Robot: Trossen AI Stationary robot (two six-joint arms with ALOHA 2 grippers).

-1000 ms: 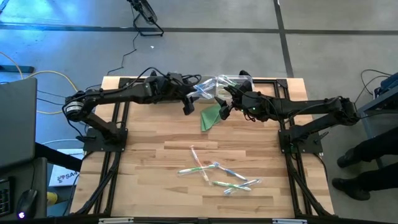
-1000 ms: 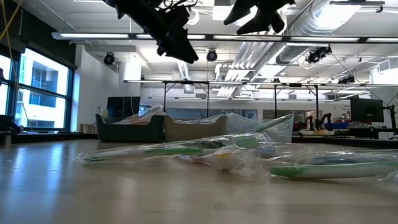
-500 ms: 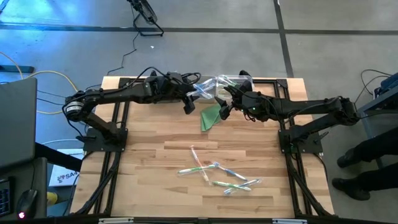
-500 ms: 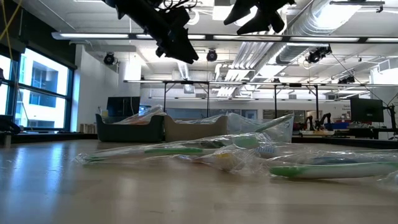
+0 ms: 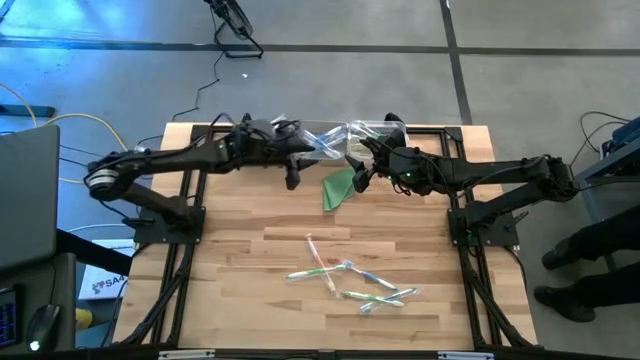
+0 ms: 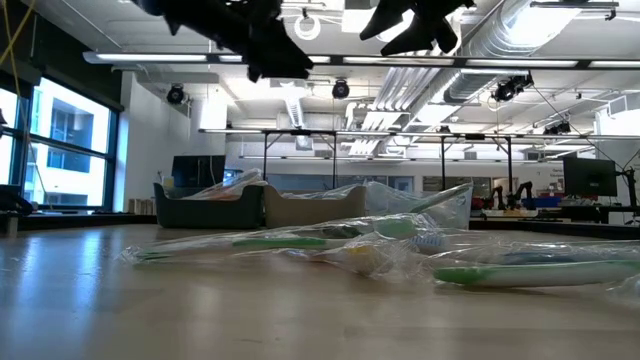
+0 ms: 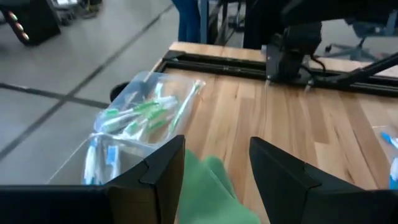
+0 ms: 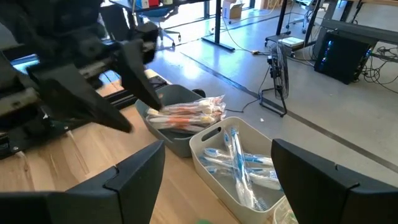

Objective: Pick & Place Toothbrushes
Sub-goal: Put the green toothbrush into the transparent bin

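Several wrapped toothbrushes [image 5: 350,281] lie loose on the wooden table's near middle, and they fill the foreground in the low view [image 6: 350,245]. A clear bin holding green toothbrushes [image 7: 134,121] lies at the far edge. My left gripper [image 5: 292,178] hangs open above the table's far part, left of a green cloth triangle [image 5: 339,188] that lies flat on the wood. My right gripper [image 5: 359,180] hangs open just right of that cloth. Both are high above the table [image 6: 270,50] [image 6: 410,25] and hold nothing.
A grey bin with orange-accented toothbrushes [image 8: 180,121] and a white bin with blue ones [image 8: 239,158] stand along the table's far edge. Black frame rails [image 5: 470,250] run along both sides. A person's legs [image 5: 590,260] show to the right of the table.
My left gripper has risen a little, and its fingers have tipped up closer to level. It has stayed open. My right arm, the cloth and the toothbrushes have kept still.
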